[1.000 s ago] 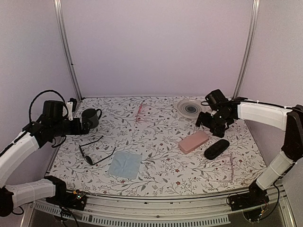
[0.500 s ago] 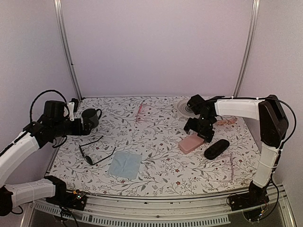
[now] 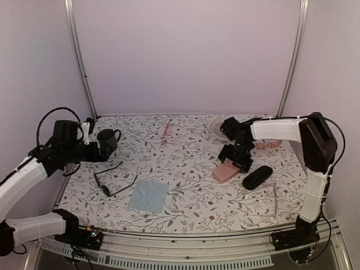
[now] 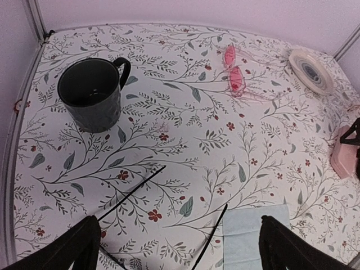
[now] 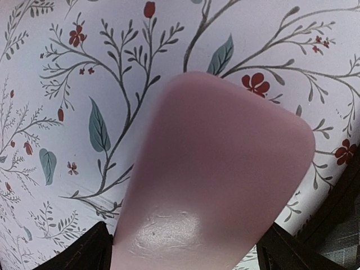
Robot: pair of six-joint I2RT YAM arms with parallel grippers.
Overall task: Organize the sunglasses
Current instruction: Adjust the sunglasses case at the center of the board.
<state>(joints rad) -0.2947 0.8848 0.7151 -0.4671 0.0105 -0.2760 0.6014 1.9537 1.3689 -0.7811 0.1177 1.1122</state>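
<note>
**Sunglasses lie free at the table's left, both pincers apart**

We see a floral-print table (image 3: 185, 160) closed in by plain lilac walls. The sunglasses (image 3: 112, 179) lie flat on it at about 8 o'clock from the table's middle, with nothing touching them. Their slim temples are unfolded, and in the left wrist view those two black arms (image 4: 135, 193) and part of the front frame show.

A pale blue cloth (image 3: 149, 195) lies just beside them at 4 o'clock. A dark mug (image 3: 107, 139) stands at 12 o'clock. The left gripper (image 3: 94, 151) hangs between mug and sunglasses, its fingers (image 4: 79, 247) spread wide and holding nothing.

Further out, pink glasses (image 3: 167, 130) lie at 1 o'clock and a ringed plate (image 3: 224, 128) near the far right.

At 3 o'clock, well apart, the right gripper (image 3: 236, 159) sits low over a pink case (image 5: 219, 169). Its jaws are apart, one at each side of the case's end. We cannot tell whether they touch it. A black oval case (image 3: 257, 177) lies just beside the pink one, at 4 o'clock.
</note>
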